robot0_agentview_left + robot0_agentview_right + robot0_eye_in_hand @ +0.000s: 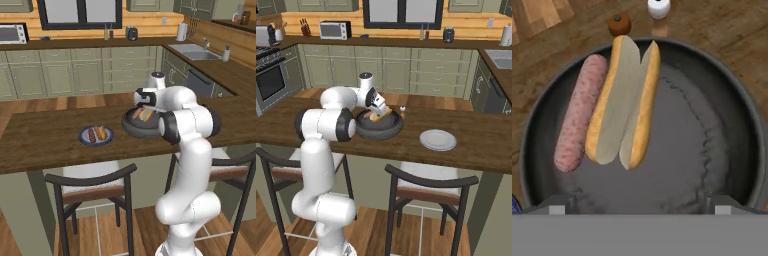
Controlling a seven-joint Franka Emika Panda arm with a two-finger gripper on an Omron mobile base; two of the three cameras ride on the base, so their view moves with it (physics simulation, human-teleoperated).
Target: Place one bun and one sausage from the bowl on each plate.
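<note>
The dark bowl (692,150) sits on the wooden counter, straight below my gripper (640,205), which is open with nothing between its tips. Inside the bowl lie one split golden bun (624,102) and one reddish sausage (579,120), side by side. In the left base view my gripper (143,108) hovers just over the bowl (131,129). A blue-rimmed plate (111,136) to the bowl's left holds a bun (101,132) and a sausage (92,134). In the right base view a second plate (438,140) lies bare to the right of the bowl (381,131).
Two small shakers, one brown (619,24) and one white (659,7), stand on the counter just beyond the bowl's far rim. Two stools (90,187) are tucked under the counter's near edge. Bare wood lies between the bowl and each plate.
</note>
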